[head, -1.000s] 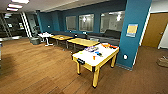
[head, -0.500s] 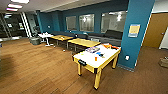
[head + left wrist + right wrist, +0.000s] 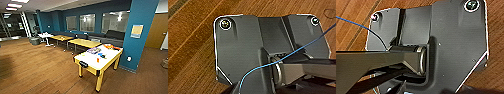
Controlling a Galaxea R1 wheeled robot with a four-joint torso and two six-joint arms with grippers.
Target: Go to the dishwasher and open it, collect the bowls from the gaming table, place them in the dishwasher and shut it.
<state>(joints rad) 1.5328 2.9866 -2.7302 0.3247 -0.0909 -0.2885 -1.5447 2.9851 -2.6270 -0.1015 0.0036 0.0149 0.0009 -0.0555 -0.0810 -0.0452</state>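
Note:
The gaming table (image 3: pixel 88 60), a long table with a white top and yellow legs, stands ahead and a little right in the head view. On it lie a colourful board game (image 3: pixel 93 50), a small blue bowl (image 3: pixel 100 54), an orange cup (image 3: pixel 98 60) and some orange pieces (image 3: pixel 110 46) at the far end. The dishwasher is out of view. Both wrist views look down past the robot's own dark plate onto brown wood floor (image 3: pixel 190 37).
A teal pillar (image 3: pixel 138 35) rises just right of the gaming table. Two yellow-topped tables (image 3: pixel 83 42) and a small white table (image 3: pixel 45 35) line the blue back wall by a dark sofa (image 3: pixel 113 35). Wide wood floor (image 3: pixel 37 70) lies to the left.
The whole head picture has shifted as the robot drives: the gaming table now shows a little larger and lower, so nearer.

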